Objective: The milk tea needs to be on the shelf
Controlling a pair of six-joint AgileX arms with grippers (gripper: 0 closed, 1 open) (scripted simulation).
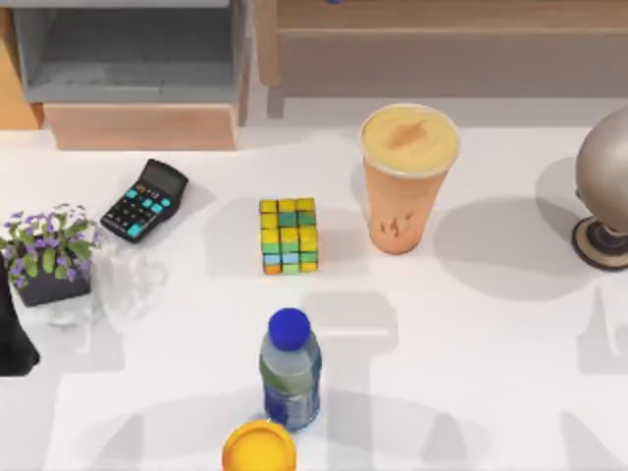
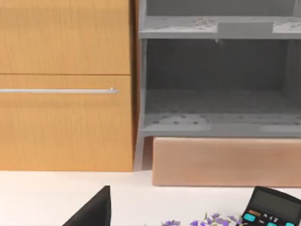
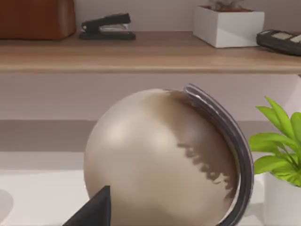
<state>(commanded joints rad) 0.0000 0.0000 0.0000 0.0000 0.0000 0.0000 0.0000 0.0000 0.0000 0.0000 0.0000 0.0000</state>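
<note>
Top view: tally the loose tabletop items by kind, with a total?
Drink containers: 2, the milk tea and the blue-capped bottle
Potted plant: 1
Calculator: 1
Puzzle cube: 1
Globe: 1
Yellow disc: 1
Total: 7

Looks like a rendered office or study desk. White table [image 1: 471, 324] w/ desk clutter: calculator [image 1: 145, 200] at left, potted purple flowers [image 1: 47, 257] near left edge, colour cube [image 1: 288, 235] in the middle, globe [image 3: 160, 155] at far right. Wood shelf [image 3: 141, 54] at the far side carries a black stapler [image 3: 107, 27], white planter [image 3: 228, 23] etc. Wood cabinet w/ bar handle [image 2: 59, 91] beside a grey cubby [image 2: 216, 84], far left
</note>
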